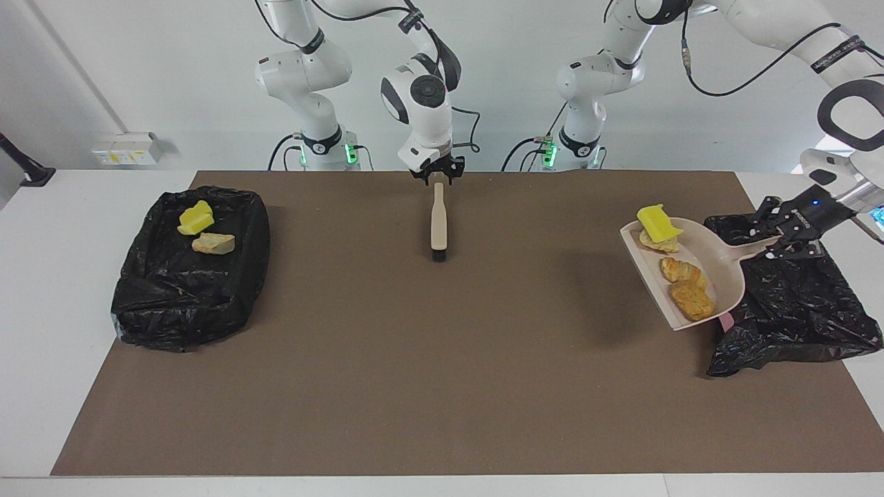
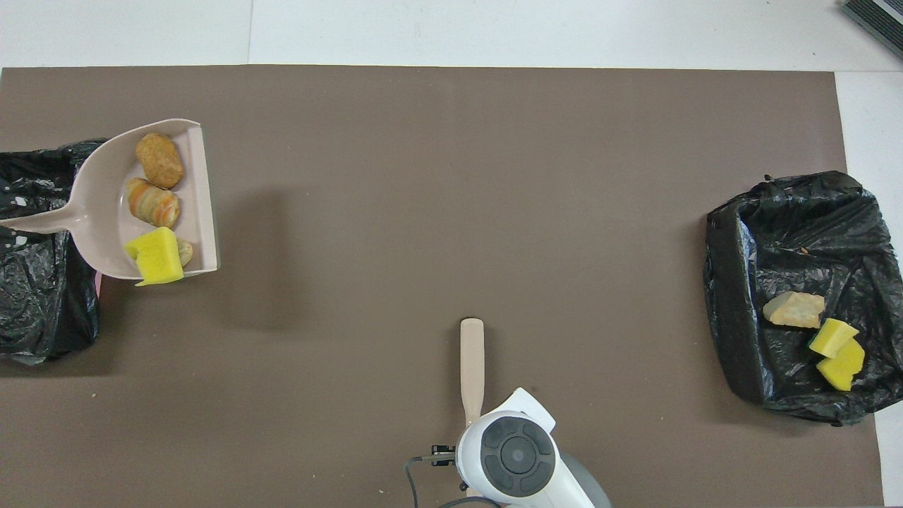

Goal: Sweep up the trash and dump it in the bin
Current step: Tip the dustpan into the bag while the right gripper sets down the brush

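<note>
Two black plastic-lined bins, one at each end of the brown table mat [image 1: 428,386].

Item 1: black bag-lined bin at the right arm's end [image 1: 186,276]. Contents: a bright yellow sponge chunk [image 1: 196,217] and a tan bread-like lump [image 1: 213,243], touching each other; the overhead view shows a second yellow chunk [image 2: 841,367] beside the first.

Item 2: black bag-lined bin at the left arm's end [image 1: 794,310]. Contents cannot be told.

Item 3: beige plastic dustpan [image 1: 722,273], raised over the edge of item 2. Contents: one yellow sponge piece [image 1: 658,222] lying on a pale lump [image 1: 656,241], one striped orange roll [image 1: 680,270], one brown crusted lump [image 1: 690,298]. The left gripper [image 1: 784,231] is clamped on its handle, over that bin.

Item 4: beige wooden-handled brush with black bristles [image 1: 438,224], lying on the mat near the robots, midway between the bins. The right gripper [image 1: 436,174] is at its handle end; its fingers are apart.
</note>
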Robot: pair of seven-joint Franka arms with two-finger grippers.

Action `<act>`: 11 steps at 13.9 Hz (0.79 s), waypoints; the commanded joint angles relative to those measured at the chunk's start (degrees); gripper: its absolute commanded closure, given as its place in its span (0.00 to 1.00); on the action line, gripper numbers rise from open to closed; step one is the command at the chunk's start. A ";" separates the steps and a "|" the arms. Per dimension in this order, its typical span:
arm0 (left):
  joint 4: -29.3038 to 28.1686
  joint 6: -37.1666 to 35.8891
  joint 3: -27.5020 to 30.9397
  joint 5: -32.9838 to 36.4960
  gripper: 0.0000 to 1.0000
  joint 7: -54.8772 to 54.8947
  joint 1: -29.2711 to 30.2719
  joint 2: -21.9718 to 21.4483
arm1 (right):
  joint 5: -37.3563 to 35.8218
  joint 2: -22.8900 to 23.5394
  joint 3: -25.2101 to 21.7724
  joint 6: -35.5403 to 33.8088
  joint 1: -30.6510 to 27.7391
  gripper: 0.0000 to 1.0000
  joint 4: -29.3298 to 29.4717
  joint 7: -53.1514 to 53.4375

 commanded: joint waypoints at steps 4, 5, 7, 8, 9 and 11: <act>2.51 1.56 -0.50 6.35 1.00 14.90 7.03 0.23 | -8.57 3.03 -0.12 0.36 -11.60 0.00 9.20 -2.94; 2.78 2.09 -0.50 7.75 1.00 16.05 8.26 0.32 | -10.33 3.21 -0.12 -0.08 -14.06 0.00 11.12 -3.20; 4.96 3.14 -0.50 10.30 1.00 18.68 10.20 1.46 | -14.20 3.65 -0.12 -1.04 -17.85 0.00 13.42 -4.78; 7.15 3.67 -0.50 12.14 1.00 20.18 10.46 2.68 | -15.44 3.65 -0.12 -1.13 -18.82 0.00 13.86 -5.74; 9.70 4.02 -0.50 14.25 1.00 20.19 10.55 4.00 | -16.23 3.82 -0.12 -1.13 -19.79 0.00 14.91 -6.45; 10.86 8.30 -0.41 18.12 1.00 19.84 10.38 5.07 | -17.47 4.26 -0.12 -1.22 -21.37 0.00 17.55 -6.63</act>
